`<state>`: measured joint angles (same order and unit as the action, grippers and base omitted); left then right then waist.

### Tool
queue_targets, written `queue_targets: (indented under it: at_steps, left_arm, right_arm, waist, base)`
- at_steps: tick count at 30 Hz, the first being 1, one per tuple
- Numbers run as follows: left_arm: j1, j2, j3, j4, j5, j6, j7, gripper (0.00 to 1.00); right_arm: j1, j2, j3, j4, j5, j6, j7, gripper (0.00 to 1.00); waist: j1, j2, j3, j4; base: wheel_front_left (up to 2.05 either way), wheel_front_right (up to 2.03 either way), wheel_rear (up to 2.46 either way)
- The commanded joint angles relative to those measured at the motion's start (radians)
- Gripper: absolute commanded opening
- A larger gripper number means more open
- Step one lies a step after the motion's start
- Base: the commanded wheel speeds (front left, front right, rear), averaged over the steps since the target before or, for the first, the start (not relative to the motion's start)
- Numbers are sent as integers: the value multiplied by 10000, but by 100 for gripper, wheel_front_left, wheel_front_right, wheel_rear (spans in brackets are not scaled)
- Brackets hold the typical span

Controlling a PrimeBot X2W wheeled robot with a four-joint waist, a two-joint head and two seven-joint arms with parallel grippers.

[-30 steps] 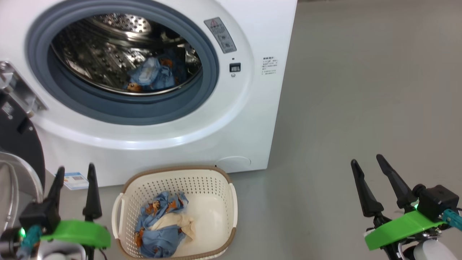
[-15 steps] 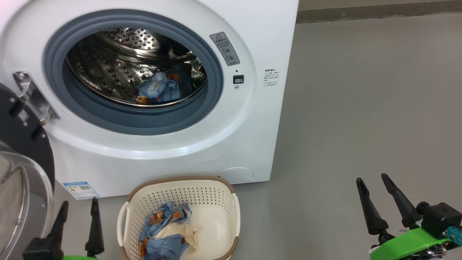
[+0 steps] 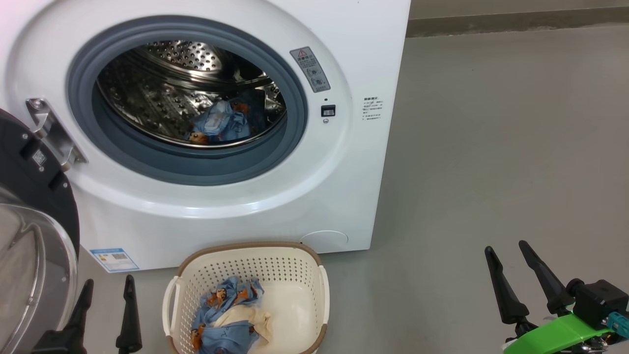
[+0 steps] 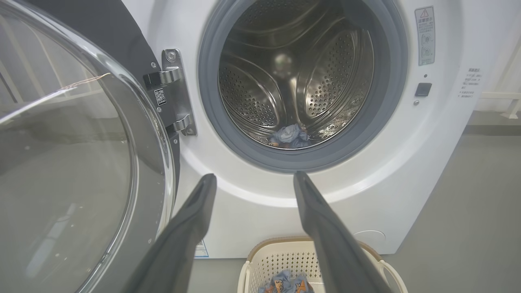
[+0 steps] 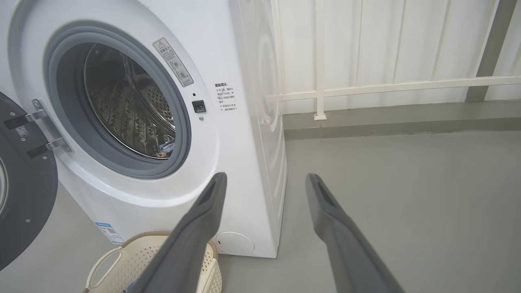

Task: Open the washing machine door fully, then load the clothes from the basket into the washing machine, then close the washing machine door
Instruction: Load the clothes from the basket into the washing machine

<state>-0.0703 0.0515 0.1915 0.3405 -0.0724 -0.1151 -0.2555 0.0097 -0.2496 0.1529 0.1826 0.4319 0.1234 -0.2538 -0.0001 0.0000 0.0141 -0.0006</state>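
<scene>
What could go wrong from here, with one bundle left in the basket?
1. A clothes bundle lies loose in the basket; the open left gripper might pinch only part, so it trails or drops short of the drum.
2. The washing machine door stands right beside that gripper; lifting could knock its glass.
3. The loaded bundle sits near the grey seal; it might get caught at closing.
</scene>
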Motion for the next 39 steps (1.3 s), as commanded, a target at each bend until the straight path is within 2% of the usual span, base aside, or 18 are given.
queue_targets:
  at_steps: [1,20,31,39]
  left_arm:
    - [-40,174,255,-321,-43,-62,-63,100]
    - [-283,123,148,-287,-62,-70,-63,100]
    - [-1274,95,-139,477,-114,-93,-63,100]
    - [-2352,255,-218,1692,-114,-110,-63,100]
  right_arm:
    - [-1,-209,147,-275,80,73,-80,100]
    - [-298,-183,78,-479,-33,73,-80,100]
    - [-1275,-88,145,-633,-126,73,-80,100]
    - [-2102,39,252,-708,-171,73,-80,100]
  waist:
    - [1,0,10,14]
    - [1,0,779,-2]
    - [1,0,2374,-154]
    - [1,0,3370,-380]
  base:
    - [0,0,0]
    - [0,0,0]
    - [0,0,0]
    - [0,0,0]
